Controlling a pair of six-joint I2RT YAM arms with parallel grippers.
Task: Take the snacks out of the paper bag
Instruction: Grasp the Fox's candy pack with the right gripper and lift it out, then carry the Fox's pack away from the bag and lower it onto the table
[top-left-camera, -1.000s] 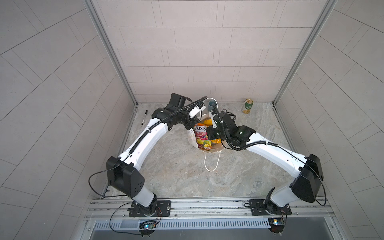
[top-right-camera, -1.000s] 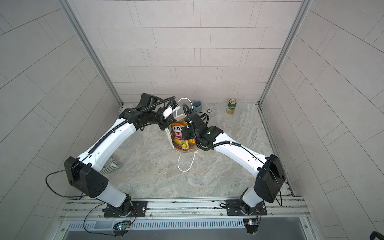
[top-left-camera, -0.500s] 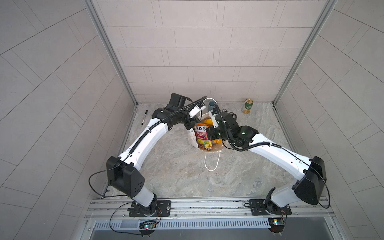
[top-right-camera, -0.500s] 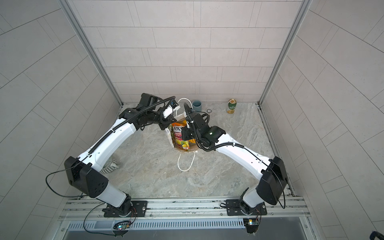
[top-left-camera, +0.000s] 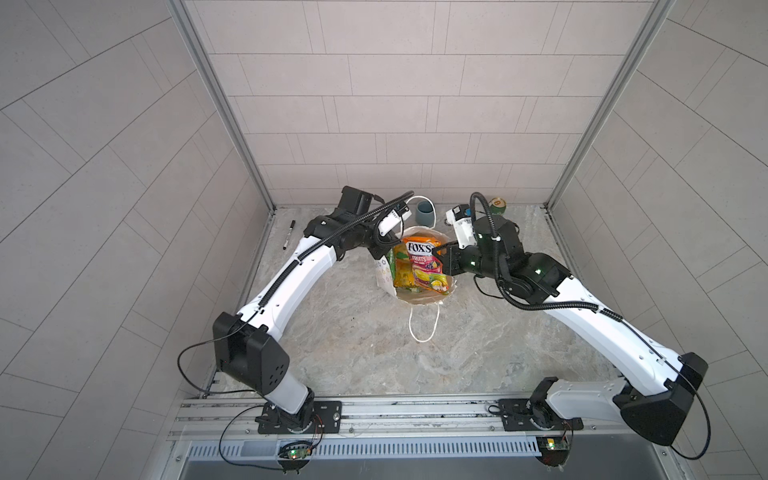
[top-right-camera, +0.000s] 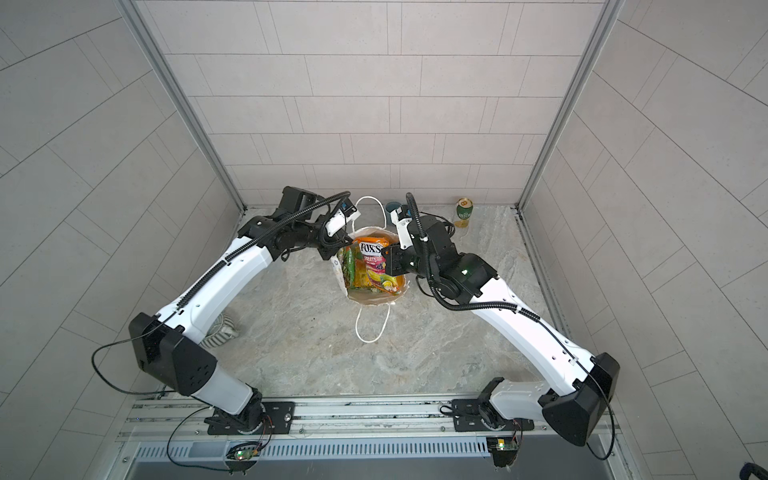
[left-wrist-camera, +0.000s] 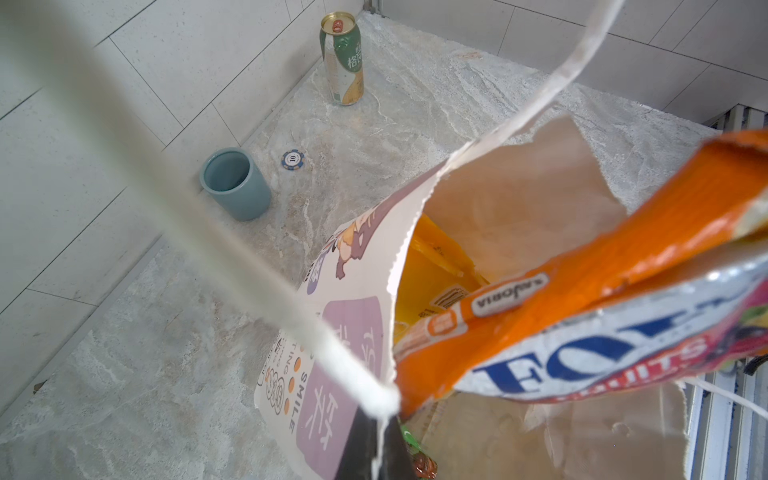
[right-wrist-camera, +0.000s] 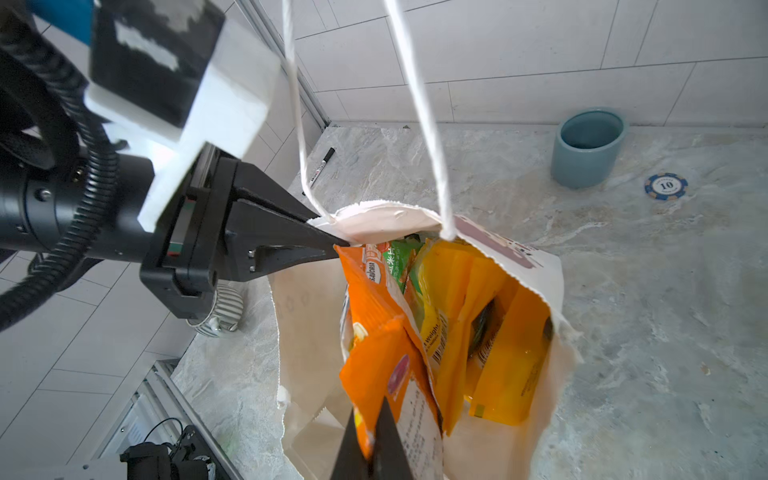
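Observation:
The white paper bag (top-left-camera: 382, 272) (top-right-camera: 337, 274) stands open at the back middle of the table, with several snacks in it. My left gripper (top-left-camera: 384, 249) (left-wrist-camera: 384, 449) is shut on the bag's rim (right-wrist-camera: 374, 212) beside a cord handle. My right gripper (top-left-camera: 438, 257) (right-wrist-camera: 372, 449) is shut on the edge of an orange FOX'S packet (top-left-camera: 419, 259) (top-right-camera: 372, 259) (left-wrist-camera: 582, 299) that sticks up out of the bag's mouth. Yellow packets (right-wrist-camera: 507, 353) and a green one (right-wrist-camera: 399, 257) stay inside.
A blue-grey cup (top-left-camera: 424, 214), a poker chip (right-wrist-camera: 666, 187) and a green-and-gold can (top-left-camera: 496, 205) stand behind the bag near the back wall. A black marker (top-left-camera: 289, 235) lies at the back left. The bag's other handle (top-left-camera: 424, 324) trails forward on the table. A striped object (top-right-camera: 220, 332) sits under the left arm.
My right gripper has drawn the FOX'S packet higher out of the bag, and its wrist has shifted right. The left arm and the bag have held still.

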